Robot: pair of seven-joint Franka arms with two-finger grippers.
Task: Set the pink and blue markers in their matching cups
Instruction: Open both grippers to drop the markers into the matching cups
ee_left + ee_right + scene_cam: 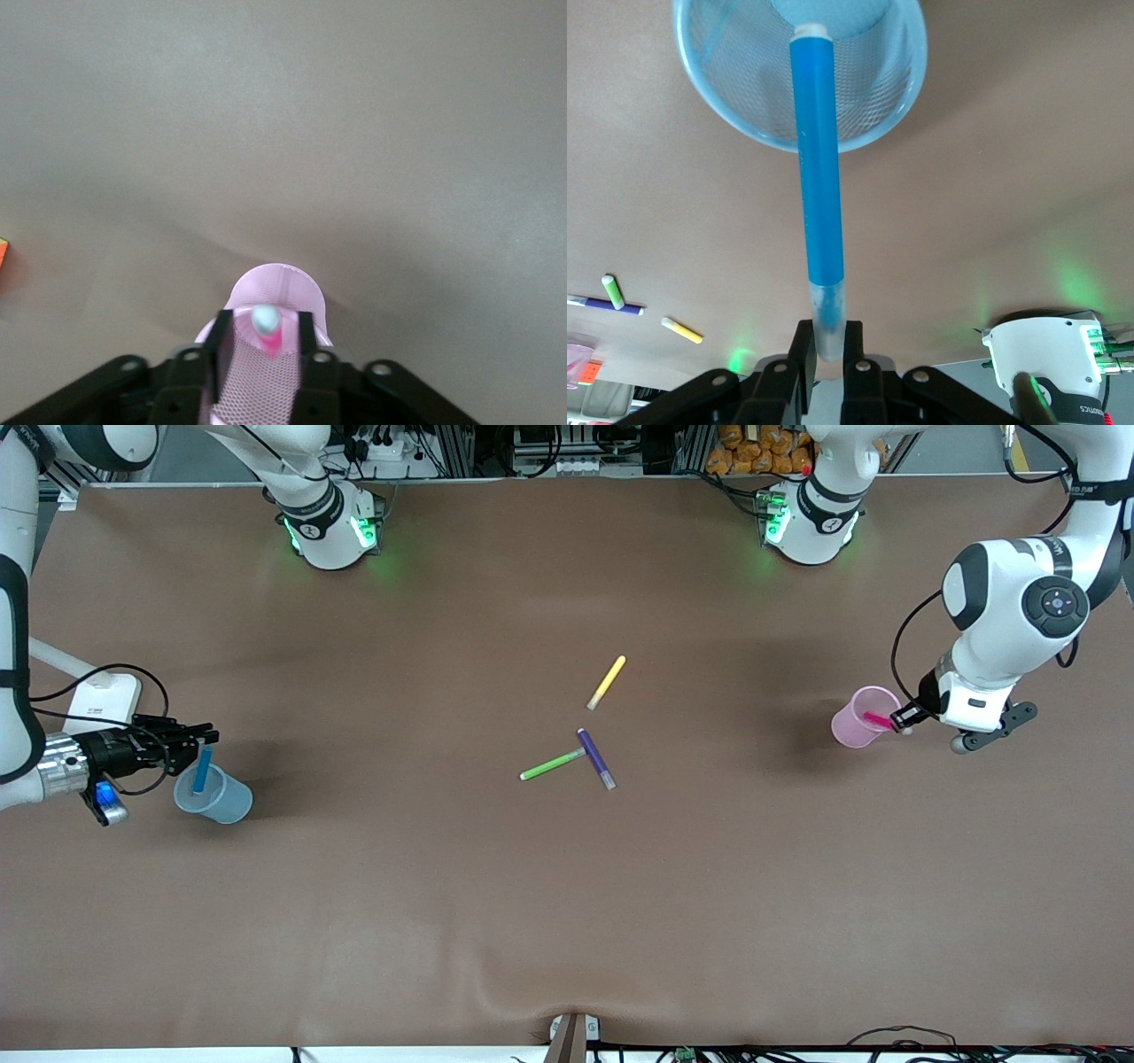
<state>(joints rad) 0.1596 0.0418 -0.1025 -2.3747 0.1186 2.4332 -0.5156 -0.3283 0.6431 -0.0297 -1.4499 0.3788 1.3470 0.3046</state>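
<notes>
The pale blue cup stands at the right arm's end of the table. My right gripper is over it, shut on the pale end of the blue marker. In the right wrist view the blue marker runs from my right gripper down into the blue cup. The pale pink cup stands at the left arm's end, with the pink marker leaning inside. My left gripper is at its rim. In the left wrist view my left gripper is open, and the pink marker stands free between its fingers in the pink cup.
A yellow marker, a green marker and a dark purple marker lie near the table's middle. A white box sits beside the right arm, farther from the front camera than the blue cup.
</notes>
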